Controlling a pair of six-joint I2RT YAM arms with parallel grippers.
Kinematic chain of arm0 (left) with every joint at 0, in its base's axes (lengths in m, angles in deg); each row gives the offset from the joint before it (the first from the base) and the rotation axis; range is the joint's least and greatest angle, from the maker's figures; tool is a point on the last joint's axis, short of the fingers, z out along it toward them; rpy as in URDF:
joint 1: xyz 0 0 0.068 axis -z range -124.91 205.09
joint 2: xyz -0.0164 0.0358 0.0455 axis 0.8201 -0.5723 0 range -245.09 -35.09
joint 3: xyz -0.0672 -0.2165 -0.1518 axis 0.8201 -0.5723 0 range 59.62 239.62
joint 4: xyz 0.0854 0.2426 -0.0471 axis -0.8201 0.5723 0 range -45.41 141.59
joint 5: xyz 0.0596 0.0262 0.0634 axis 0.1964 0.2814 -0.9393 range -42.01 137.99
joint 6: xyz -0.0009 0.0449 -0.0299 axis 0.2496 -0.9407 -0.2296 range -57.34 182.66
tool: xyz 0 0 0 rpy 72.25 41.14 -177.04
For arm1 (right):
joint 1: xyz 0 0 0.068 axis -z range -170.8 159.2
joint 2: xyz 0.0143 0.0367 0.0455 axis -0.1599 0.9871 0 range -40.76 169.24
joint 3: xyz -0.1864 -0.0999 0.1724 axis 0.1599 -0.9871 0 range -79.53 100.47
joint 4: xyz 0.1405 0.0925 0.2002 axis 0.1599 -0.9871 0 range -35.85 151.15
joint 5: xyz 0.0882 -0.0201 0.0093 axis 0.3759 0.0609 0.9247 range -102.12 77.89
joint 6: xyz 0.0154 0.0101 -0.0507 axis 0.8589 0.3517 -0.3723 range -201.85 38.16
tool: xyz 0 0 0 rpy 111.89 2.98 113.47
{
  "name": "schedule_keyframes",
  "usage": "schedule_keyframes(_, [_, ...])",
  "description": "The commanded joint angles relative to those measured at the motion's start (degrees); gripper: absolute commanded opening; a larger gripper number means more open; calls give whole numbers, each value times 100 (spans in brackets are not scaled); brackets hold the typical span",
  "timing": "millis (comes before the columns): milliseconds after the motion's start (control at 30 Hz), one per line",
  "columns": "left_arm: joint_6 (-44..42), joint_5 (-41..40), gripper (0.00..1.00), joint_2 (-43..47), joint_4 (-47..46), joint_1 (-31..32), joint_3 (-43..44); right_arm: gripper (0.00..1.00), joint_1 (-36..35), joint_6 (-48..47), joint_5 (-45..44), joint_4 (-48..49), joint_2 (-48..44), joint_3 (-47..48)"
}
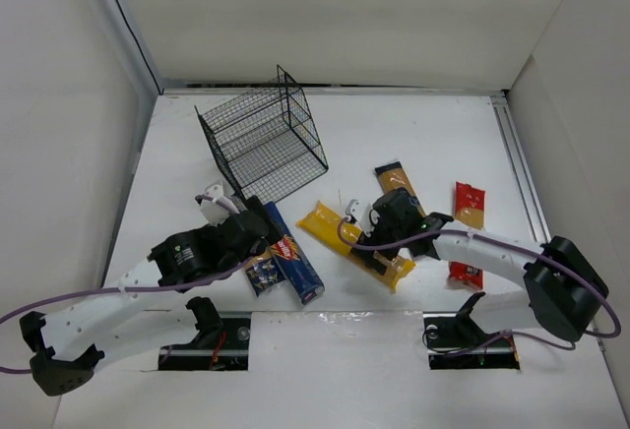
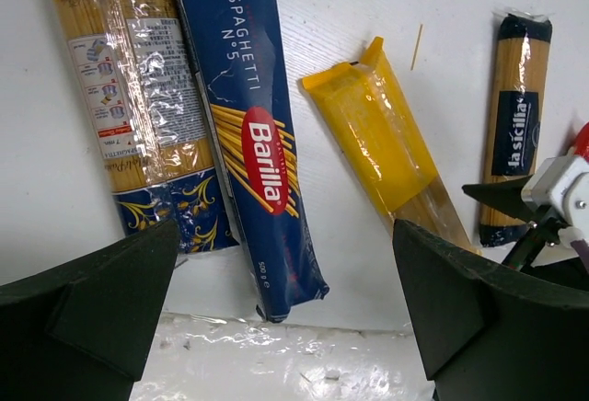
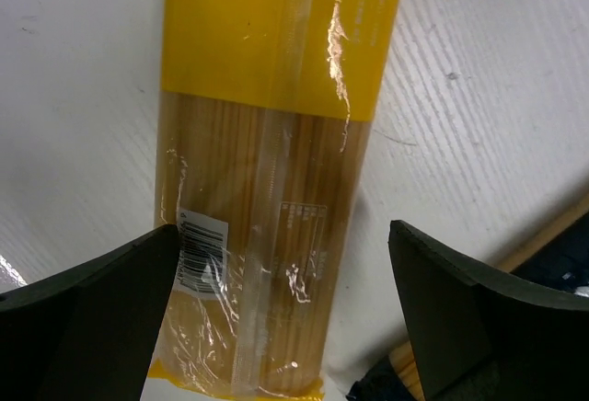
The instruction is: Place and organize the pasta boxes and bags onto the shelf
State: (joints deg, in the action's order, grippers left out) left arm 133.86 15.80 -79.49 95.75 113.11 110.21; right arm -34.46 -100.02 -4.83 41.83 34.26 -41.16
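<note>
Yellow bag (image 1: 323,220) partly under right gripper (image 3: 282,226)

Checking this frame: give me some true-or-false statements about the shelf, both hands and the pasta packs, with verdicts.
1. The shelf holds no pasta. True.
2. The right hand is shut on the yellow bag. False: it is open, with its fingers astride the bag, not gripping.
3. The blue Barilla box lies flat on the table. True.
4. The left hand holds the Barilla box. False: it is open and holds nothing.
5. The red-and-yellow bag is in the shelf. False: it lies on the table, far right.
</note>
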Motion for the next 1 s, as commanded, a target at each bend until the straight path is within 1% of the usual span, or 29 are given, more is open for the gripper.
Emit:
schedule_keyframes(0, [351, -455, 100, 19, 211, 8, 74, 100, -73, 104, 291, -117, 379, -137])
schedule_keyframes(100, [351, -508, 100, -33, 263, 8, 188, 100, -73, 104, 413, 6, 845, -137])
schedule_keyframes(200, [351, -631, 100, -33, 263, 8, 241, 100, -125, 156, 572, 76, 1075, -137])
schedule_keyframes(267, [351, -693, 100, -86, 325, 8, 372, 96, -125, 306, 572, 129, 1128, -259])
schedule_keyframes(300, [351, -745, 100, -86, 377, 8, 373, 90, -177, 401, 502, 129, 1128, -260])
schedule_keyframes(333, [351, -745, 100, -147, 378, 8, 442, 58, -178, 524, 415, 129, 1007, -338])
schedule_keyframes(367, [403, -824, 100, -148, 447, 8, 530, 41, -239, 578, 327, 129, 936, -339])
schedule_keyframes(433, [465, -965, 100, -209, 509, 8, 627, 21, -240, 578, 98, 60, 743, -339])
schedule_keyframes(467, [526, -1035, 100, -279, 509, 8, 723, 0, -300, 630, 19, -37, 507, -243])
schedule_keyframes(633, [579, -1167, 100, -665, 624, -202, 1040, 0, -424, 499, -561, -213, -382, 275])
schedule_keyframes(667, [405, -1167, 100, -736, 624, -351, 1093, 0, -424, 499, -614, -213, -670, 363])
schedule_keyframes(767, [18, -1106, 100, -1025, 309, -650, 1225, 0, -424, 438, -763, -153, -1059, 610])
schedule_keyframes(800, [-270, -1045, 100, -1105, 220, -930, 1225, 0, -424, 385, -816, -30, -1278, 697])
schedule_keyframes(867, [-562, -790, 100, -1324, -51, -1256, 1287, 0, -424, 385, -930, 102, -1429, 785])
schedule_keyframes(900, [-676, -694, 100, -1395, -123, -1563, 1287, 0, -424, 385, -931, 164, -1481, 838])
schedule_keyframes(967, [-992, -456, 100, -1448, -263, -1819, 1340, 0, -363, 385, -931, 348, -1395, 1014])
